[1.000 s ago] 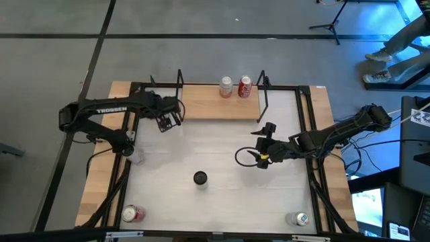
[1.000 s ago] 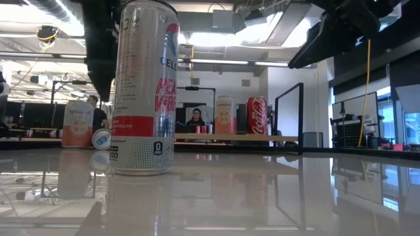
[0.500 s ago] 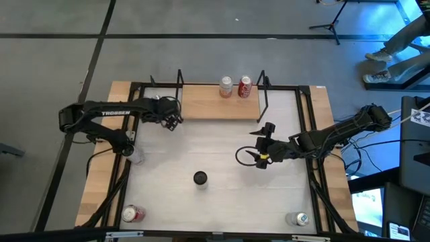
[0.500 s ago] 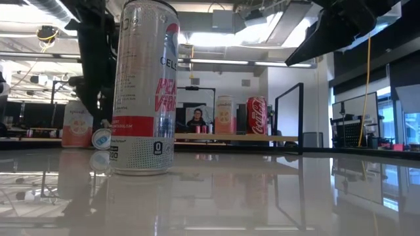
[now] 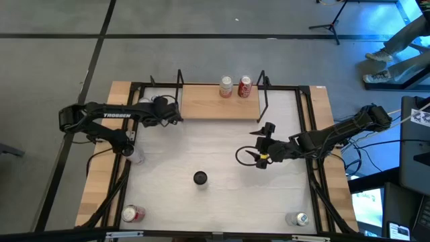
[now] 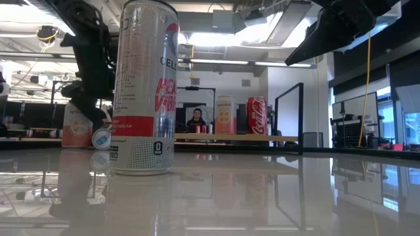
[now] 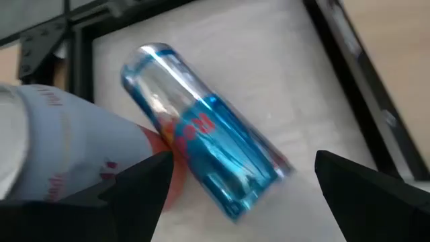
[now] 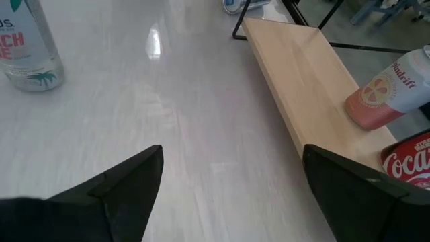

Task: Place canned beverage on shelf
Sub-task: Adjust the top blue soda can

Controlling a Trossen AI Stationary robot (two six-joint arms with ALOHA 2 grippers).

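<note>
A blue can [image 7: 201,154] lies on its side on the white table by the far left corner, beside an upright pale can [image 7: 60,148]. My left gripper [image 7: 242,178] hangs open just above the blue can, one finger on each side of the blue can's near end, apart from it. In the low view the left gripper [image 6: 84,98] is beside the pale can [image 6: 73,128]. The light-wood shelf [image 5: 208,104] at the far edge carries a pale can [image 5: 226,87] and a red can [image 5: 245,86]. My right gripper [image 5: 261,144] waits open in front of the shelf's right end.
A tall white can [image 5: 200,178] stands in the table's middle, large in the low view [image 6: 144,85]. One can [image 5: 132,214] stands near the near left corner and another [image 5: 299,218] near the near right. Black frame rails [image 7: 349,60] run close by the blue can.
My left gripper has come down toward the two cans by the far left corner and has rolled about the line it points along. My right arm has kept still.
</note>
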